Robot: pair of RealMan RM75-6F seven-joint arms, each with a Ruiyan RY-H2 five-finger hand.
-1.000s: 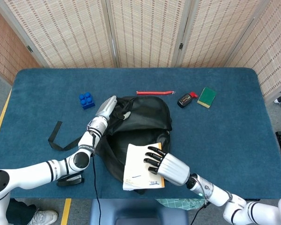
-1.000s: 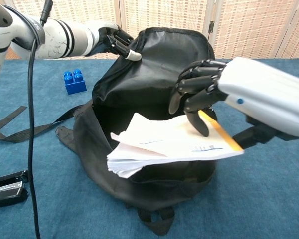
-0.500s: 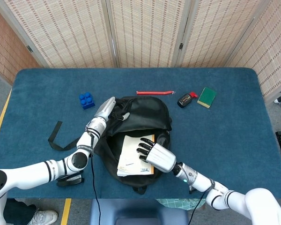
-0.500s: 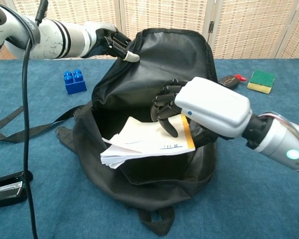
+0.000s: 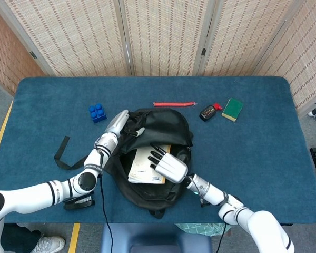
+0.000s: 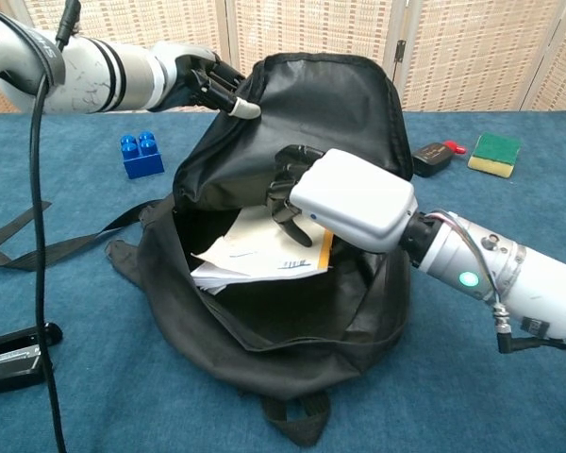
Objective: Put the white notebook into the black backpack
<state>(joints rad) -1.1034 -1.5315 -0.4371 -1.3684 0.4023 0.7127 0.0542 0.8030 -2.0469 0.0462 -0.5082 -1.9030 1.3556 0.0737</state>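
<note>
The black backpack [image 5: 163, 126] [image 6: 311, 104] lies open on the blue table, its mouth facing me. My left hand [image 5: 116, 124] [image 6: 203, 80] grips the upper flap by its edge and holds it raised. My right hand [image 5: 166, 163] [image 6: 344, 198] holds the white notebook [image 5: 145, 164] [image 6: 255, 253], fingers on top of it, inside the bag's opening. The notebook is tilted, its front corner near the lower lip, and an orange edge shows under the hand.
A blue block [image 5: 97, 113] [image 6: 141, 155] sits left of the bag. Behind it lie a red pen [image 5: 174, 104], a black-and-red device [image 5: 208, 112] [image 6: 436, 154] and a green sponge [image 5: 232, 109] [image 6: 493, 153]. A black strap [image 5: 62, 153] and a stapler [image 6: 11, 354] lie at the left.
My right hand has pushed the notebook forward from over the bag's front lip into the opening. The left hand has kept hold of the flap.
</note>
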